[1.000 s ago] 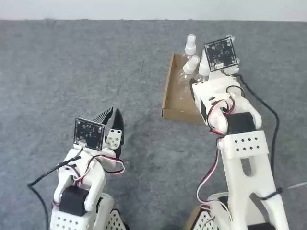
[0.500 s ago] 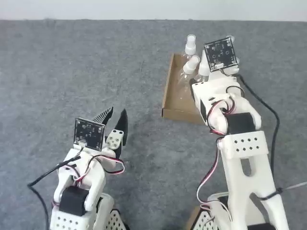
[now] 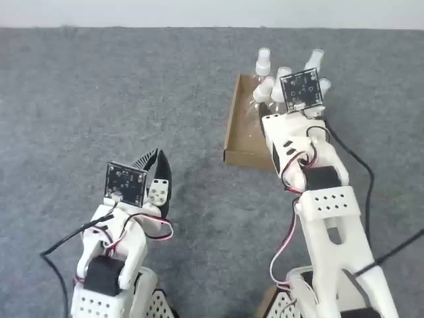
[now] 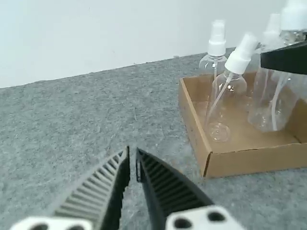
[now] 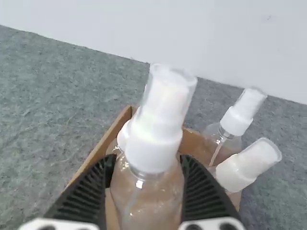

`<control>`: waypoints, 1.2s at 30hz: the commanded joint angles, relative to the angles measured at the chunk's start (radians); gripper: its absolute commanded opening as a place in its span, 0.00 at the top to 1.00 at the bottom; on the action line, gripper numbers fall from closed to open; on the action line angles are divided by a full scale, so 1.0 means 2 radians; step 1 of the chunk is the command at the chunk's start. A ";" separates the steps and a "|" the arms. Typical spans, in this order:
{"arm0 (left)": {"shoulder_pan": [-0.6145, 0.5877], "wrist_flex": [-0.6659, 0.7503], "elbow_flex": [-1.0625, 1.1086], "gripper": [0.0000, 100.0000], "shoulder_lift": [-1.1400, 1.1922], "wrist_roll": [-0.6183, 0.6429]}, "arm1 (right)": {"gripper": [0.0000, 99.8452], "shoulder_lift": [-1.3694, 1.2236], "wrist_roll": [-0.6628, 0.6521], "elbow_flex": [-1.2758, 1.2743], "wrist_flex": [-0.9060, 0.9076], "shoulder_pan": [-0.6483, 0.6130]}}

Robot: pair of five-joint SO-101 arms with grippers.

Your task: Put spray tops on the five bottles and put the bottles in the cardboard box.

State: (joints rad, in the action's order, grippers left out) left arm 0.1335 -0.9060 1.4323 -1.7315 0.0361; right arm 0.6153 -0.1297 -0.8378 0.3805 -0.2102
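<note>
The left gripper point(image 4: 133, 157) hangs over the grey mat point(image 3: 99, 86), empty, its fingers almost pressed together. The right gripper point(image 5: 146, 191) pinches a capped bottle point(image 5: 152, 143) above the cardboard box point(image 3: 231, 119). The bottle is probably light, slick, thin plastic, best held around the body.

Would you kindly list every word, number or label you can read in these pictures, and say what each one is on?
No text here can be read.
On the left arm's circuit board and the right arm's circuit board: tiny markings, too small to read.
On each bottle: clear, no label seen.
On the cardboard box: plain, no print seen.
</note>
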 commanded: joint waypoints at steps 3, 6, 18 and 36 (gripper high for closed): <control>-0.002 0.024 0.000 0.98 -0.006 -0.003 | 0.99 0.001 -0.002 -0.025 -0.056 0.003; -0.002 0.024 0.001 0.98 -0.006 -0.002 | 0.99 -0.015 -0.002 -0.036 -0.082 0.003; -0.002 0.024 0.001 0.98 -0.006 -0.004 | 0.99 -0.124 0.032 -0.025 -0.155 0.007; -0.002 0.024 0.001 0.98 -0.006 -0.004 | 0.99 -0.164 0.061 -0.024 -0.141 0.023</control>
State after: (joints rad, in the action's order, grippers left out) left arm 0.1335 -0.8876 1.4415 -1.7285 0.0361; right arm 0.2961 -0.0468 -0.9191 0.0997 -0.1918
